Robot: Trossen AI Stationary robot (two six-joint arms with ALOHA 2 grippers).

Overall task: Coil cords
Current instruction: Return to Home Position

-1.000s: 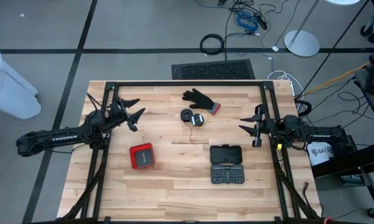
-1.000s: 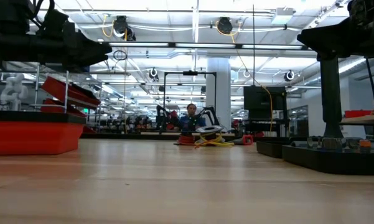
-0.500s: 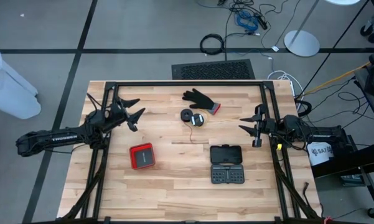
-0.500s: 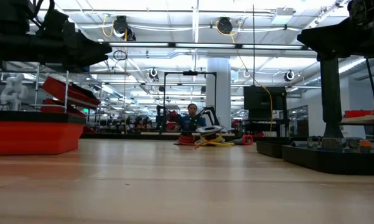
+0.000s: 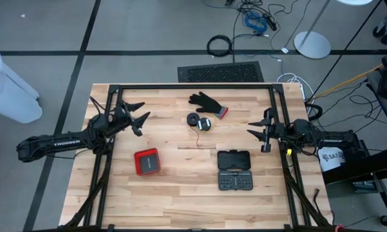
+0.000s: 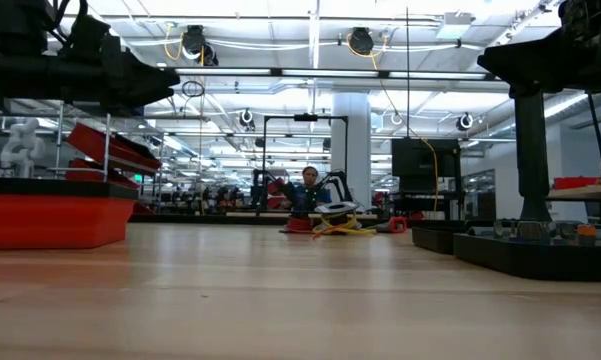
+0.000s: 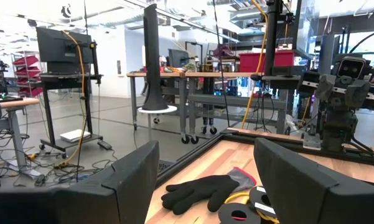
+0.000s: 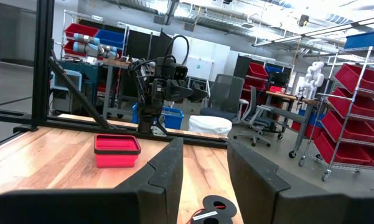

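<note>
The cords [image 5: 200, 121] lie as two small round black bundles side by side on the wooden table, right of centre toward the far edge. A thin reddish-orange tail [image 5: 196, 136] trails toward the near edge. They also show in the left wrist view [image 7: 249, 210] and the right wrist view [image 8: 214, 208]. My left gripper [image 5: 141, 113] hovers open above the table's left part, pointing at the cords from well away. My right gripper [image 5: 250, 127] hovers open at the right side, also well short of them. Neither has anything between its fingers.
A black glove with a red cuff [image 5: 207, 102] lies just beyond the cords. A red box [image 5: 147, 161] sits left of centre, and a black tool case [image 5: 234, 170] lies near the right front. A black frame [image 5: 193, 86] borders the table. A thick cable ring [image 5: 219, 45] lies on the floor.
</note>
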